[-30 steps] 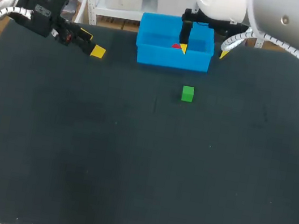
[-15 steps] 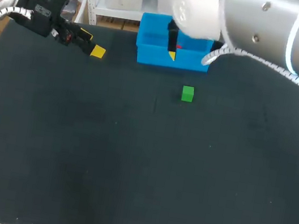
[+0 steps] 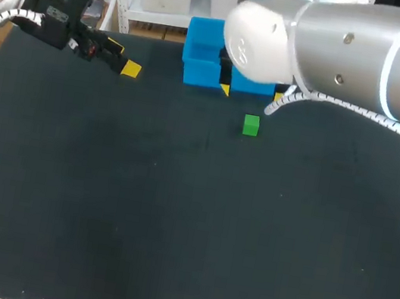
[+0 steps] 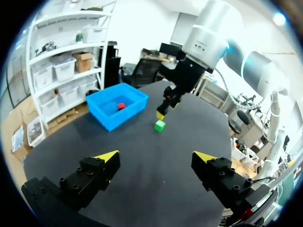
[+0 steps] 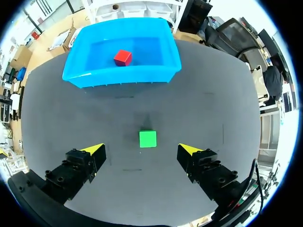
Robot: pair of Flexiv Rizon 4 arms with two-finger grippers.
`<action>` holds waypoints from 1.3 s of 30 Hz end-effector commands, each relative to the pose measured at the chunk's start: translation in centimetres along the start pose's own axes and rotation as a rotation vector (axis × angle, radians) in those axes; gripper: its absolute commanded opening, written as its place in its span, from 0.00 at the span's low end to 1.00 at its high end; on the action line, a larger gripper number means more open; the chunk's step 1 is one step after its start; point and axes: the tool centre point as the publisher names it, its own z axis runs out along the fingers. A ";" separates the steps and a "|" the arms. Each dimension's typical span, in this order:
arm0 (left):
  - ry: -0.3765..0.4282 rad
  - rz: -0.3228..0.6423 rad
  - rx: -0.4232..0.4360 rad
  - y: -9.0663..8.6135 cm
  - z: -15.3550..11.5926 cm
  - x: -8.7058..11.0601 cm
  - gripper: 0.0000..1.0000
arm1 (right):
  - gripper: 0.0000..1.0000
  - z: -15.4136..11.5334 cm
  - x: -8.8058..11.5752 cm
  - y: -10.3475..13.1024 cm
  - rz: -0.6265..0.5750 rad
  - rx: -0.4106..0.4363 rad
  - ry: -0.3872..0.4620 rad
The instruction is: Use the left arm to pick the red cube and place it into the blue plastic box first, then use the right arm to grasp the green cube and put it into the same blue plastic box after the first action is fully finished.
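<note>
Since the earlier frames, the right arm has swung from over the blue plastic box point(image 5: 123, 75) toward the bench point(image 3: 171, 229) centre. The right gripper point(image 5: 141, 149) is wide and empty. The small matte green cube point(image 5: 147, 139) lies centred just ahead of it, faces roughly square to the fingers. The smooth-walled box at the far edge holds the red cube point(image 5: 122, 57). The left gripper point(image 4: 154, 156), wide and empty, sits near the far left corner, well apart.

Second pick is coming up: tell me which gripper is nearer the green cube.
Right. The right gripper hangs over the green cube, which lies just ahead between its open fingers, untouched. The left gripper is far off, near the far left corner of the table.
</note>
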 end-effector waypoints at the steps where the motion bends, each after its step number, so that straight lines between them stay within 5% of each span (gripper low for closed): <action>1: -0.007 0.003 0.001 0.0 0.0 0.2 1.00 | 1.00 1.0 0.6 -0.5 0.000 -0.002 -0.047; 39: -0.007 0.003 0.001 0.0 0.0 0.2 1.00 | 1.00 8.3 0.3 -0.8 -0.060 -0.004 0.015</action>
